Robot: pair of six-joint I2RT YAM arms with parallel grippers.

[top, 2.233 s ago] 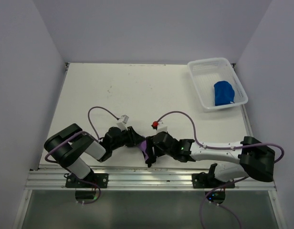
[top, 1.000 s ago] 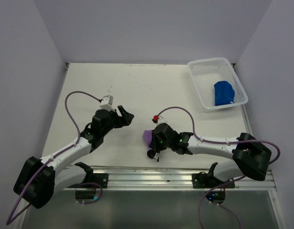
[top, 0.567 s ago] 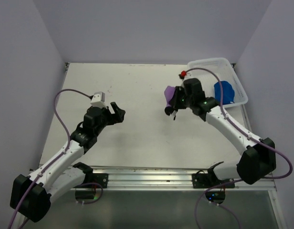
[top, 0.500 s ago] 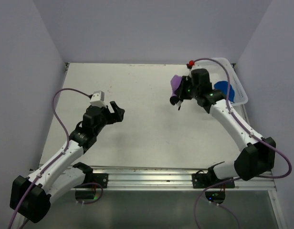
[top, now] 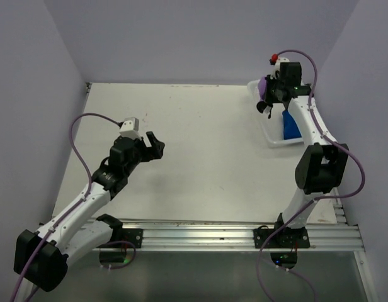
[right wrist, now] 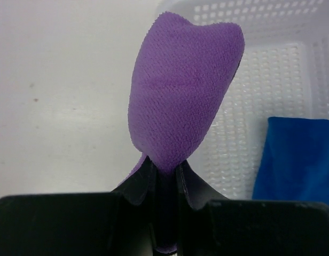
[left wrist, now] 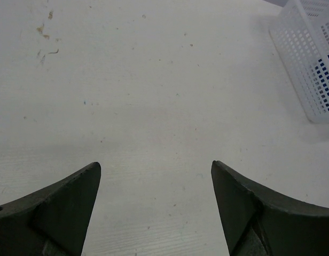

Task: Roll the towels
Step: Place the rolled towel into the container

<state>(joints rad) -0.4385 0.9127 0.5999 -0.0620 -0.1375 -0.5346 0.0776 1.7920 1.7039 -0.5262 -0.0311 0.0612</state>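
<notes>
My right gripper (right wrist: 164, 166) is shut on the rolled purple towel (right wrist: 183, 88), holding it in the air over the left side of the white mesh basket (right wrist: 260, 64). From above, the purple towel (top: 264, 87) and right gripper (top: 267, 100) hang at that basket's left rim. The blue towel (top: 290, 126) lies inside the basket, partly hidden by my right arm; the right wrist view shows the blue towel (right wrist: 298, 157) at lower right. My left gripper (top: 155, 144) stands open over bare table at the left, nothing between its fingers (left wrist: 57, 208).
The white mesh basket (top: 271, 135) sits at the table's far right corner, close to the right wall. In the left wrist view its corner (left wrist: 308, 64) appears at upper right. Small brown specks (left wrist: 44, 32) mark the white tabletop.
My right arm has carried the purple towel from the table's near middle up and right to the basket's rim. My left arm drew back to the left, its jaws widening.
</notes>
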